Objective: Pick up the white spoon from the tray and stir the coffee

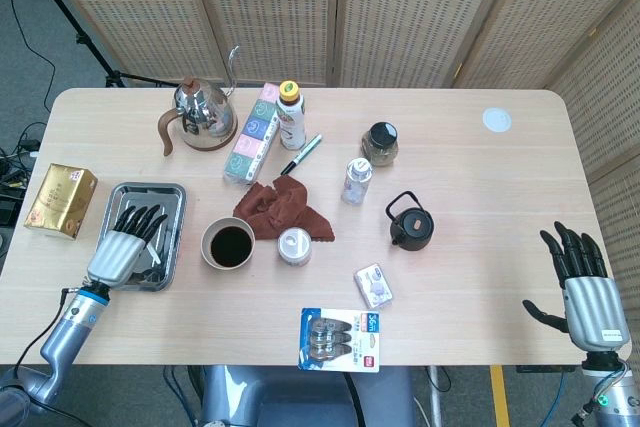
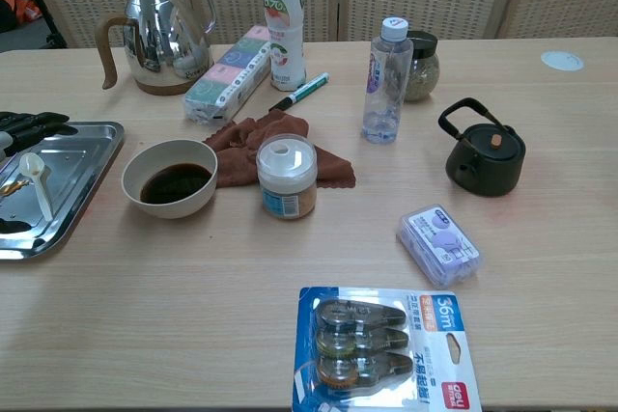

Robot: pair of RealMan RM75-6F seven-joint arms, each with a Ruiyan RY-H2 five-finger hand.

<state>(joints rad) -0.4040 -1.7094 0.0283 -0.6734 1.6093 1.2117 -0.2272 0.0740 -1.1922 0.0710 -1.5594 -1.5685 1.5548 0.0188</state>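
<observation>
Task progress: we judge the task barely begun; the pick-up is not yet made and all the stirring is left.
White spoon: we find the white spoon (image 2: 37, 181) lying flat in the steel tray (image 2: 85, 177), bowl end toward the far side, at the left of the desk (image 1: 480, 247).
Left hand: the left hand (image 1: 125, 243) hangs over the tray with fingers extended and slightly apart; we see nothing between them. In the chest view only dark fingertips (image 2: 34, 122) show at the left edge, beside the spoon; we cannot tell whether they touch it.
Right hand: the right hand (image 1: 580, 282) is spread and holds nothing, off the near right corner of the desk.
Coffee: the coffee bowl (image 2: 170, 178) stands just right of the tray, dark liquid inside, no spoon in it.
Remaining steps: grasp, lift, carry to the bowl, stir.
Legible writing: the blister pack (image 2: 384, 343) reads "36m"; its smaller print is unreadable.
Other labels: the drink bottle (image 2: 284, 21) and the gold box (image 1: 61, 201) carry print too small for us to read.
</observation>
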